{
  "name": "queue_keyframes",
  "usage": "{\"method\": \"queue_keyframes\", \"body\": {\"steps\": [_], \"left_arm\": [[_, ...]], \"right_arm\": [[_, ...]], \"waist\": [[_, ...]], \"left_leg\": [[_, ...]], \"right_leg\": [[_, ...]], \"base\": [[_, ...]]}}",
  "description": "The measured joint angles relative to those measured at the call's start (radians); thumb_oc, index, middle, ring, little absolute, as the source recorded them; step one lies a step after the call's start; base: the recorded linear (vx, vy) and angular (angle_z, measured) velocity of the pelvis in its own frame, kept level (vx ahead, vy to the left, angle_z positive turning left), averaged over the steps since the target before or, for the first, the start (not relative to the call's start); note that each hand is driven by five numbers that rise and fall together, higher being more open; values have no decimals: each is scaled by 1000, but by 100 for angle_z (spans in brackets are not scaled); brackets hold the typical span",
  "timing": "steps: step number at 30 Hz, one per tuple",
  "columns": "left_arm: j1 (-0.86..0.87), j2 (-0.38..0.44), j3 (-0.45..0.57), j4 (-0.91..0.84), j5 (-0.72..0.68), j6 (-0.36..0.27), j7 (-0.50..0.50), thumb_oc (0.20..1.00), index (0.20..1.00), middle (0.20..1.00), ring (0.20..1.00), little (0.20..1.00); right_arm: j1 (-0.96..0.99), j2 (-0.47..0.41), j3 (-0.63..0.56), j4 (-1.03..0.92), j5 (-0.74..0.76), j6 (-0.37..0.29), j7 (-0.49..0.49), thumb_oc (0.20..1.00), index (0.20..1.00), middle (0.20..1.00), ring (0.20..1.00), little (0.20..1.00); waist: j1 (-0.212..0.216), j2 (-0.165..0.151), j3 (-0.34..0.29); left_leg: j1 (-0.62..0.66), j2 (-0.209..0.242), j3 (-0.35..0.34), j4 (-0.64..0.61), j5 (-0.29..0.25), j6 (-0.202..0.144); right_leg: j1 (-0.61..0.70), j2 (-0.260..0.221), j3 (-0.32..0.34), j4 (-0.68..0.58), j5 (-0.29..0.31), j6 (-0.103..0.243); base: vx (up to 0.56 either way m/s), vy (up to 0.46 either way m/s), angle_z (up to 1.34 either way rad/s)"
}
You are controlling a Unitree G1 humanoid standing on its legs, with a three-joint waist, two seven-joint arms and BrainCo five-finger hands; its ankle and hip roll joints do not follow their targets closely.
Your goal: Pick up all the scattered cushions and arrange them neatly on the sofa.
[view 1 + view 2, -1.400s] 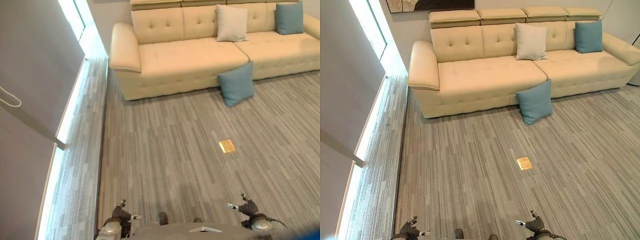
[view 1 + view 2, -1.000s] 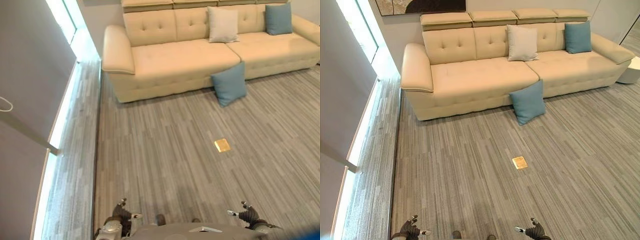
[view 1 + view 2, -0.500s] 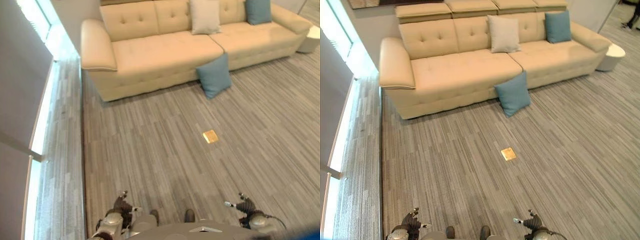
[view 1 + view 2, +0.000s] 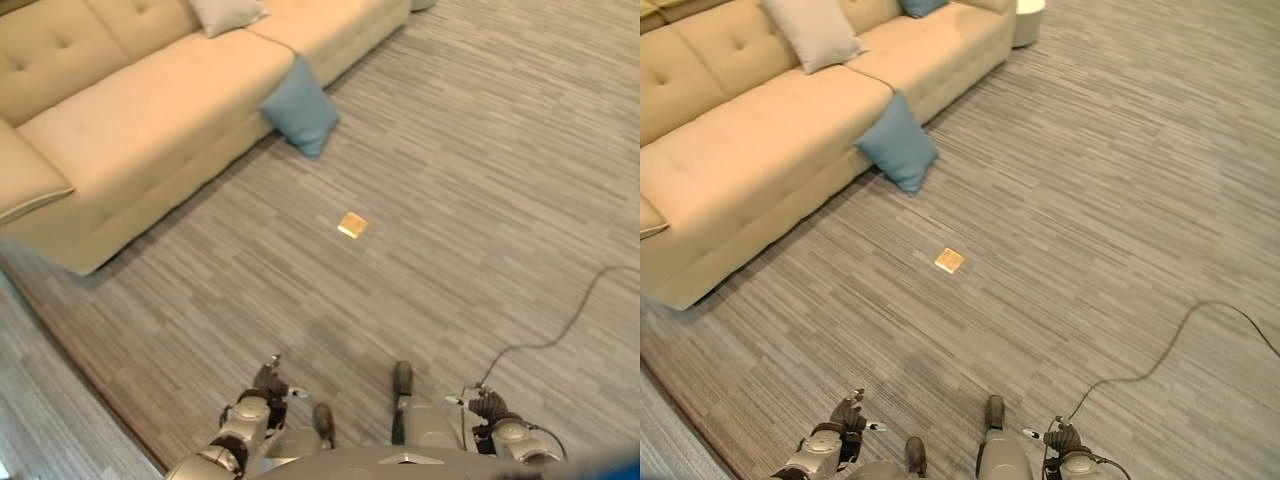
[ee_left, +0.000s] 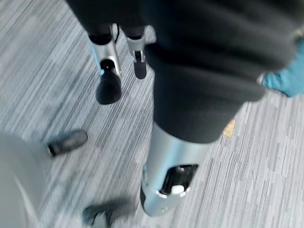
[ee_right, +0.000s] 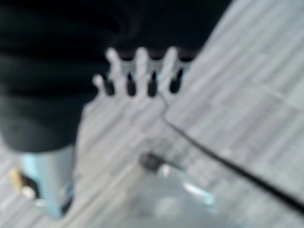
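Teal cushion (image 4: 898, 144) on floor, leaning against sofa (image 4: 750, 150) front; beige cushion (image 4: 812, 32) on seat.

Grey striped carpet floor (image 4: 1120, 200) ahead of me. Small gold square plate (image 4: 949, 261) set flat in it, mid-scene. Round white side table (image 4: 1028, 8) far off, partly in view.

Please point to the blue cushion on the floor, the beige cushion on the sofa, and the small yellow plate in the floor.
blue cushion (image 4: 898, 145), right eye view, middle of its face.
beige cushion (image 4: 812, 31), right eye view, centre of its front.
yellow floor plate (image 4: 949, 261), right eye view, its centre.
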Motion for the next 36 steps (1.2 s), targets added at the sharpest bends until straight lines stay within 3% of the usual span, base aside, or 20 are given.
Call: {"method": "queue_keyframes", "body": {"steps": [2,3,4,6,9,12,16,19,20,22,25,26,29,30,31,32,33,34,35,36], "left_arm": [[25,23,22,5,2,2,-2,1000,1000,1000,1000,1000],[45,25,34,7,3,2,-1,1000,1000,1000,1000,1000],[56,32,38,8,3,2,-2,1000,1000,1000,1000,1000],[58,39,39,23,3,4,-1,1000,1000,1000,1000,1000],[63,29,37,26,3,10,-2,1000,1000,1000,1000,1000],[55,27,36,26,4,15,-3,1000,1000,1000,1000,1000],[45,22,20,30,6,15,-4,1000,1000,1000,1000,1000],[5,28,13,20,5,15,-2,1000,1000,1000,1000,1000],[2,22,9,7,3,12,-1,1000,1000,1000,1000,1000],[-6,16,-4,-11,3,6,4,1000,1000,1000,1000,1000],[-11,3,-4,-13,2,10,11,1000,1000,1000,1000,1000],[-12,-3,-4,-5,2,11,11,1000,1000,1000,1000,1000],[-15,-1,11,-6,-1,12,26,1000,1000,1000,1000,1000],[-4,0,20,-6,-1,16,29,1000,1000,1000,1000,1000],[21,5,21,-5,-1,19,30,1000,1000,1000,1000,1000],[20,10,19,-9,-1,20,30,1000,1000,1000,1000,1000],[15,1,13,-9,-1,21,29,1000,1000,1000,1000,1000],[-4,0,7,-5,-1,23,30,1000,1000,1000,1000,1000],[-19,0,-18,-4,-3,21,32,1000,1000,1000,1000,1000],[-26,-8,-40,-11,-3,16,33,1000,1000,1000,1000,1000]], "right_arm": [[5,-6,7,2,-1,-1,0,1000,1000,1000,1000,1000],[3,-7,9,1,-2,-1,2,1000,1000,1000,1000,1000],[3,-7,11,-3,-2,-3,2,1000,1000,1000,1000,1000],[-2,-8,36,2,-2,-9,1,1000,1000,1000,1000,1000],[-14,-8,55,-23,-3,-11,0,1000,1000,1000,1000,1000],[-2,-9,55,-34,-2,-14,0,1000,1000,1000,1000,1000],[15,-7,57,-34,0,-16,-1,1000,1000,1000,1000,1000],[13,-14,55,-30,1,-28,-2,1000,1000,1000,1000,1000],[18,-2,77,-35,1,-22,-9,1000,1000,1000,1000,1000],[21,9,170,-94,-20,-22,-27,1000,1000,1000,1000,1000],[32,51,202,-123,-61,-23,-34,1000,1000,1000,1000,1000],[34,52,203,-124,-63,-22,-36,1000,1000,1000,1000,1000],[47,40,207,-134,-93,-23,-44,1000,1000,1000,1000,1000],[50,30,214,-141,-115,-22,-45,1000,1000,1000,1000,1000],[76,29,229,-136,-138,-22,-45,1000,1000,1000,1000,1000],[72,31,231,-137,-162,-22,-43,1000,1000,1000,1000,1000],[69,26,229,-155,-169,-22,-44,1000,1000,1000,1000,1000],[56,23,228,-176,-178,-23,-43,1000,1000,1000,1000,1000],[43,16,228,-195,-181,-21,-42,1000,1000,1000,1000,1000],[39,11,220,-206,-200,-21,-43,1000,1000,1000,1000,1000]], "waist": [[-15,0,3],[20,-2,-8],[22,-9,-11],[49,-30,-22],[99,-36,-48],[96,-44,-66],[72,-49,-73],[77,-43,-58],[77,-44,-48],[87,-43,-36],[94,-35,-25],[93,-32,-21],[126,-35,-22],[124,-29,-29],[118,-30,-43],[118,-29,-43],[98,-27,-45],[67,-23,-36],[60,-23,-26],[47,-5,-20]], "left_leg": [[4,1,25,5,0,-3],[13,14,61,0,2,-6],[12,17,77,2,3,-9],[12,26,123,8,5,-28],[-19,82,53,42,-2,-43],[-25,118,26,79,-6,-76],[-73,162,-11,243,-17,-126],[-259,196,-100,610,13,-186],[-317,189,-139,684,9,-197],[-354,62,-191,520,-7,-179],[-317,-39,-181,192,41,-135],[-316,-49,-183,127,61,-144],[-302,-57,-236,76,96,-136],[-247,-53,-249,52,92,-113],[-183,-54,-233,14,131,-50],[-133,-49,-181,-1,108,-6],[-122,-51,-183,4,104,7],[-110,-71,-193,27,66,29],[-79,-83,-193,21,67,38],[-59,-85,-208,18,53,30]], "right_leg": [[47,-17,26,40,-40,36],[62,-20,27,124,-89,36],[93,-12,20,100,-94,35],[125,-8,-32,39,-135,-23],[132,93,8,-79,-75,-69],[171,141,23,-150,-59,-74],[234,167,24,-213,-55,-90],[263,182,29,-254,-50,-147],[274,186,42,-263,-44,-163],[256,165,87,-265,-42,-167],[274,180,137,-285,-48,-167],[281,185,140,-285,-56,-168],[314,214,232,-285,-81,-157],[340,217,279,-278,-108,-141],[359,207,290,-225,-153,-106],[224,165,267,99,-234,-25],[148,133,232,245,-257,12],[37,76,230,485,-229,81],[-18,33,216,599,-228,83],[-25,9,176,555,-235,69]], "base": [[-78,5,-53],[-26,-73,-76],[-54,-125,-77],[-17,-120,-55],[118,-211,-67],[172,-268,-23],[67,-253,0],[20,-116,-5],[196,-35,-23],[209,-25,-50],[237,-1,-52],[239,13,-47],[261,68,-89],[484,188,-157],[349,153,-158],[312,155,-125],[225,98,-80],[212,27,3],[247,-61,33],[273,-148,43]]}}
